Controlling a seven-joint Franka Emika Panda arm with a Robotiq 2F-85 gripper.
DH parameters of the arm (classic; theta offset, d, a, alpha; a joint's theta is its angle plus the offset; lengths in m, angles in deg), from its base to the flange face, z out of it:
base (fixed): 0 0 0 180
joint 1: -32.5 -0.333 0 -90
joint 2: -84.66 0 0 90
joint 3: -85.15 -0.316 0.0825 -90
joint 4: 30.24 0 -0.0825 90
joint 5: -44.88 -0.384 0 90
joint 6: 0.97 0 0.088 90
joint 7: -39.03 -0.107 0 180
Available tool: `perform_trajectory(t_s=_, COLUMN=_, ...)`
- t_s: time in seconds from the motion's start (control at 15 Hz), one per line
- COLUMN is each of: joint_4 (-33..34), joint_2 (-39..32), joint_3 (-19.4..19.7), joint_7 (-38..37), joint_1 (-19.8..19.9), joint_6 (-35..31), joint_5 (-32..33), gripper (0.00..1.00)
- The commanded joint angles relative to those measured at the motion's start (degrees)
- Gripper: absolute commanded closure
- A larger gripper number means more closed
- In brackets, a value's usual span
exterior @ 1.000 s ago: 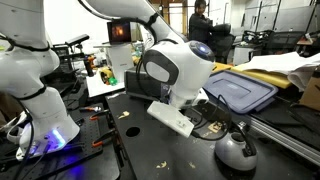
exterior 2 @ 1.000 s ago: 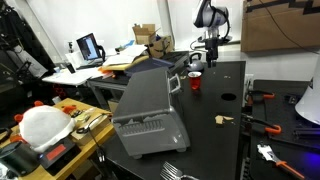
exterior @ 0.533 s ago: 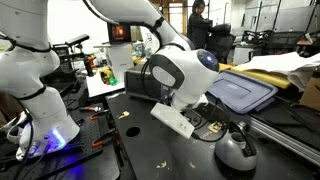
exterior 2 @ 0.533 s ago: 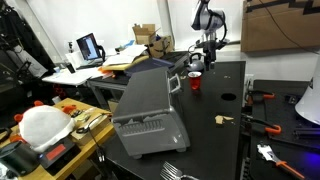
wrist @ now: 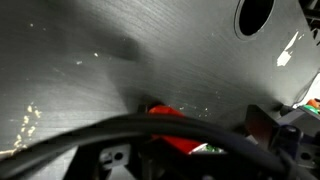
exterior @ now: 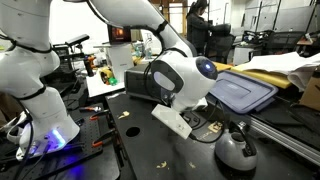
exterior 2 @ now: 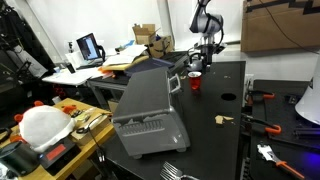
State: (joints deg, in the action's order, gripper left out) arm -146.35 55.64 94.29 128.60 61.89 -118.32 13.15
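A red cup [exterior 2: 195, 81] stands on the black table [exterior 2: 215, 140] at its far end. My gripper [exterior 2: 206, 64] hangs just above and behind the cup, pointing down. In the wrist view the cup [wrist: 170, 124], with a white rim and something green inside, lies low between the dark fingers of my gripper [wrist: 175, 140], and a black cable crosses in front of it. The fingers look spread apart, and I see no contact with the cup. In an exterior view the white wrist [exterior: 180, 75] fills the middle and hides the jaws and the cup.
A grey toaster oven [exterior 2: 146, 108] stands on the table's near left. A round hole [exterior 2: 228, 98] in the table lies right of the cup and also shows in the wrist view [wrist: 255, 15]. A small tan object [exterior 2: 222, 119] and red-handled tools [exterior 2: 262, 97] lie nearby. A grey kettle-like object [exterior: 235, 150] sits close.
The arm has shifted slightly, and the wrist has dropped a little toward the table near the cup. The cup has not moved.
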Motion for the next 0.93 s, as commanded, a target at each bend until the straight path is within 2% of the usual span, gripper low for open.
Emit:
perform_trajectory(t_s=0.0, joint_4=-0.26, joint_2=-0.45, joint_3=-0.69, joint_7=-1.58, joint_1=-0.76, joint_6=-5.86, joint_5=-3.49, gripper=0.0)
perform_trajectory(t_s=0.33, joint_4=-1.39, joint_2=-0.19, joint_3=-1.78, joint_7=-2.55, joint_1=-1.81, joint_6=-14.13, joint_5=-7.22, gripper=0.0)
perform_trajectory(t_s=0.87, joint_4=-1.67, joint_2=2.41, joint_3=-0.39, joint_7=-11.27, joint_1=-3.67, joint_6=-12.45, joint_5=0.65, gripper=0.0)
